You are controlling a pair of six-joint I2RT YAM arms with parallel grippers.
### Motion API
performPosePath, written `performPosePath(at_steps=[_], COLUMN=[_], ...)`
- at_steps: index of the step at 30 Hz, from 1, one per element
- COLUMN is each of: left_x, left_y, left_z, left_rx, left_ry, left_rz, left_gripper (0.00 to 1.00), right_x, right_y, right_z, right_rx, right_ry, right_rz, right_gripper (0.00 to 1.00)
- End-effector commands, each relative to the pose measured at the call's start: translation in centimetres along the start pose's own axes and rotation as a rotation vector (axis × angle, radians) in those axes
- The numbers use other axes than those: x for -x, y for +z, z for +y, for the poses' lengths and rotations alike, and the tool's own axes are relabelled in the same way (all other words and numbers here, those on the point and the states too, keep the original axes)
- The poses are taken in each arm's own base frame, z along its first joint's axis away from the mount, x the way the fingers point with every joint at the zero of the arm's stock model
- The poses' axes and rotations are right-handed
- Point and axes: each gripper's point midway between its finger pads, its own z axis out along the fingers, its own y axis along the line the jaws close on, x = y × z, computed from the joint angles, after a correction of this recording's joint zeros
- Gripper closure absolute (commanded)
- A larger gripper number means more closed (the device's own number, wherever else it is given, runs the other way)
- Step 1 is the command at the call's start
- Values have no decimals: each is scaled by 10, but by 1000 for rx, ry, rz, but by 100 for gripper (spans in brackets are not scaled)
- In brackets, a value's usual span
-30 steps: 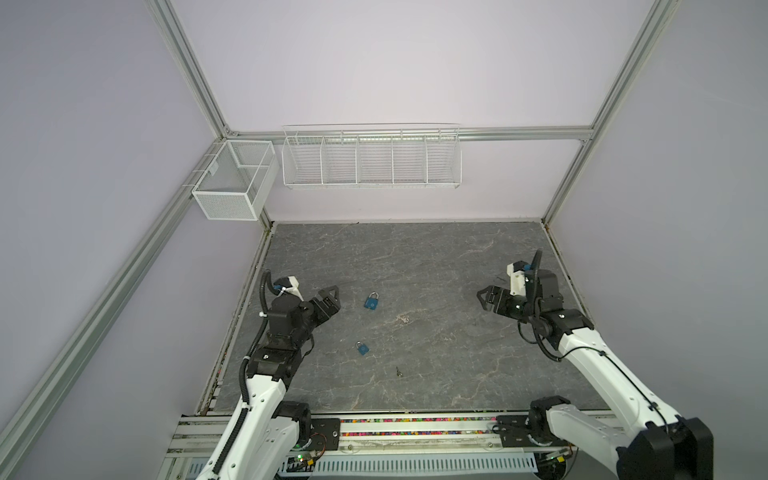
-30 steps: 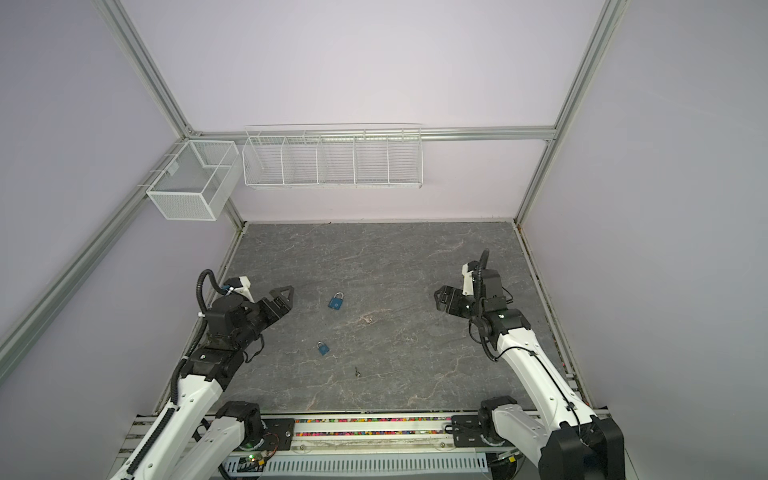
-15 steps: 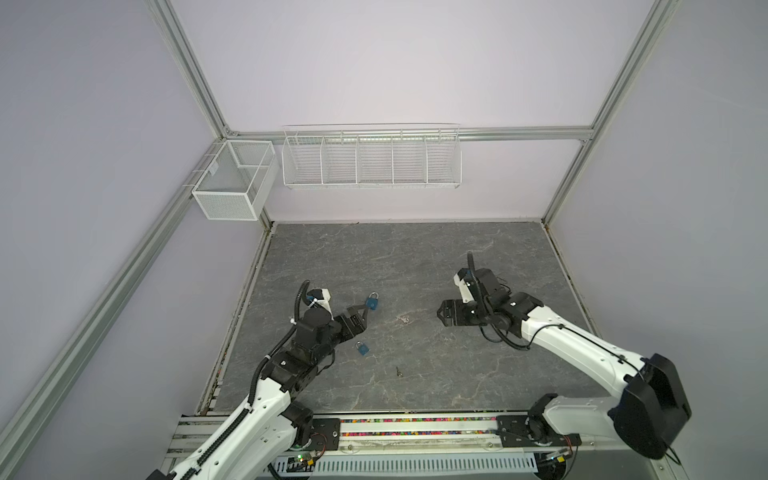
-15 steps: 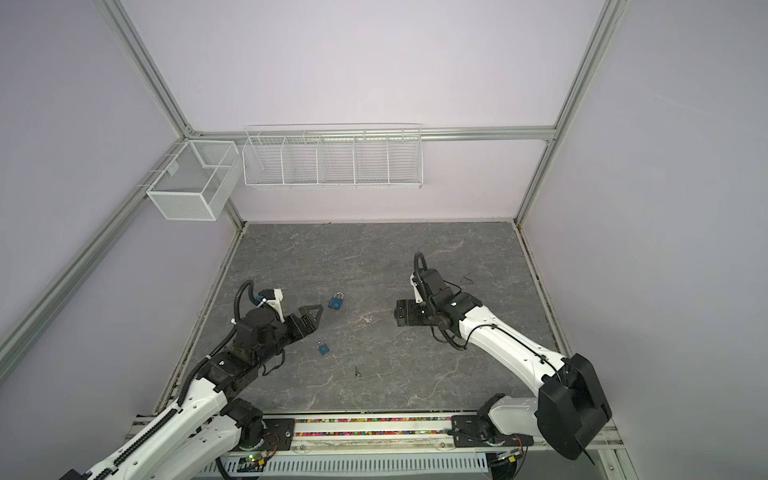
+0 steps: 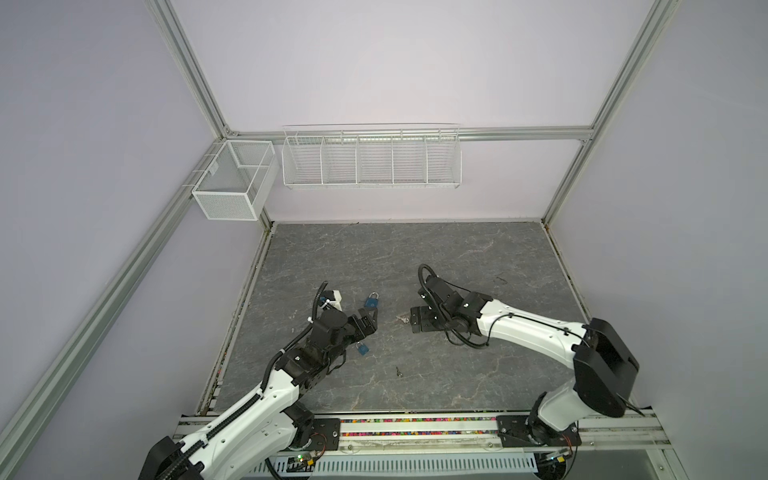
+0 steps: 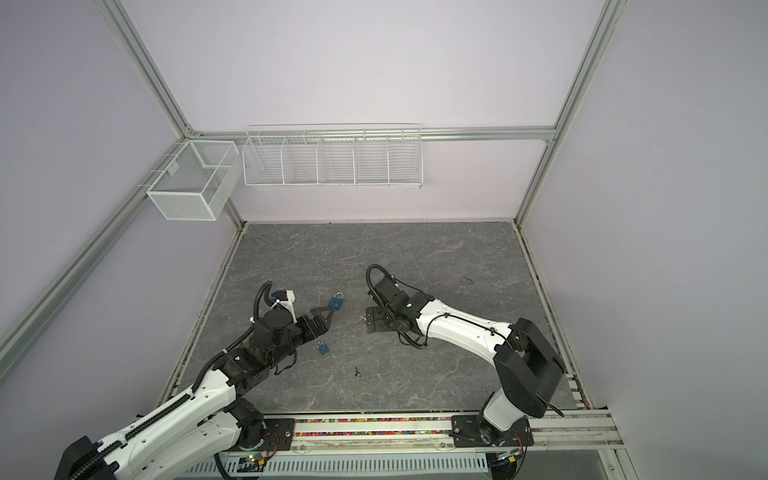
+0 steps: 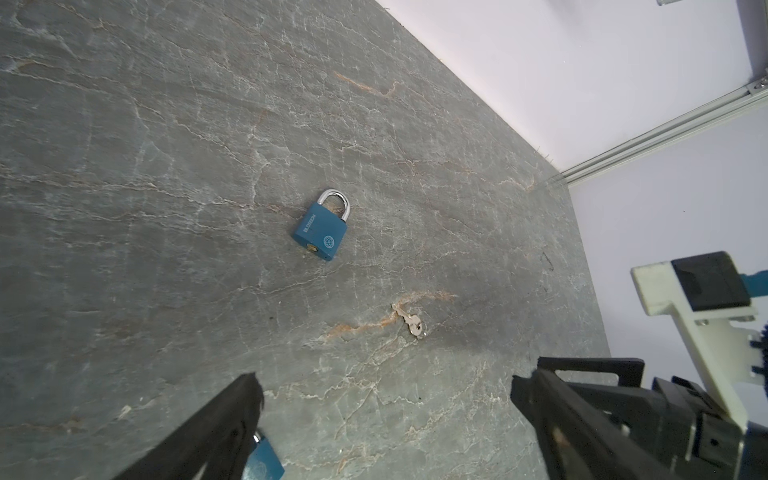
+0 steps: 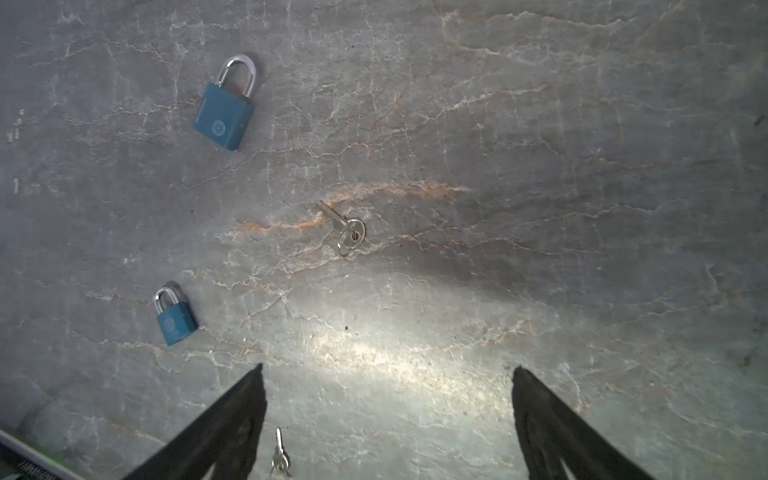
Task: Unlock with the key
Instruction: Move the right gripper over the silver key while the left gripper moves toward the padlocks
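Two blue padlocks lie flat on the grey stone table, a larger padlock (image 5: 372, 300) (image 6: 337, 301) (image 7: 322, 230) (image 8: 224, 112) and a smaller padlock (image 5: 362, 348) (image 6: 323, 348) (image 8: 175, 318). A silver key on a ring (image 8: 345, 226) (image 7: 409, 322) (image 5: 402, 319) lies right of the larger padlock. A second small key (image 8: 279, 455) (image 5: 399, 371) (image 6: 357, 371) lies nearer the front. My left gripper (image 5: 370, 322) (image 6: 328, 318) (image 7: 384, 386) hovers open between the two padlocks, holding nothing. My right gripper (image 5: 415, 320) (image 6: 371, 320) (image 8: 386, 374) is open just right of the ringed key, empty.
A white wire basket (image 5: 232, 187) hangs at the back left and a long wire shelf (image 5: 372, 158) on the back wall. Aluminium frame posts and lilac walls close in the table (image 5: 457, 257). A rail (image 5: 415, 428) runs along the front edge.
Both arms have swung in from the sides toward the table's middle. The left gripper now sits between the padlocks, the right one beside the ringed key with its jaws slightly wider.
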Motion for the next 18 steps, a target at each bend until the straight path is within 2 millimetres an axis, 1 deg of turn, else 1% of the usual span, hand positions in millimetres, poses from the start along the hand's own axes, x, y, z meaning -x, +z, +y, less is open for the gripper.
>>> performPosePath(at_steps=[1, 3, 5, 7, 9, 11, 13, 16, 18], left_x=[4, 5, 7, 7, 7, 8, 9, 8, 9], left_y=[3, 3, 2, 2, 1, 1, -1, 0, -1], left_z=[2, 4, 4, 5, 9, 11, 10, 12, 12], left_rx=[2, 15, 26, 35, 47, 58, 63, 71, 73], left_ry=[-20, -18, -16, -14, -14, -13, -13, -7, -4], left_rz=[-41, -46, -45, -48, -54, -58, -56, -56, -58], left_gripper=[0, 0, 0, 0, 0, 0, 0, 0, 0], right_x=[9, 9, 10, 9, 8, 7, 5, 4, 3], right_y=[9, 18, 27, 34, 40, 47, 52, 60, 65], right_z=[10, 11, 12, 20, 24, 24, 22, 22, 19], right_rx=[-20, -40, -62, -51, -62, -83, -103, -116, -136], right_ry=[40, 49, 51, 29, 9, 4, 5, -9, -16], right_rz=[-27, -14, 5, 18, 22, 29, 41, 46, 49], right_gripper=[1, 2, 6, 12, 14, 20, 22, 31, 33])
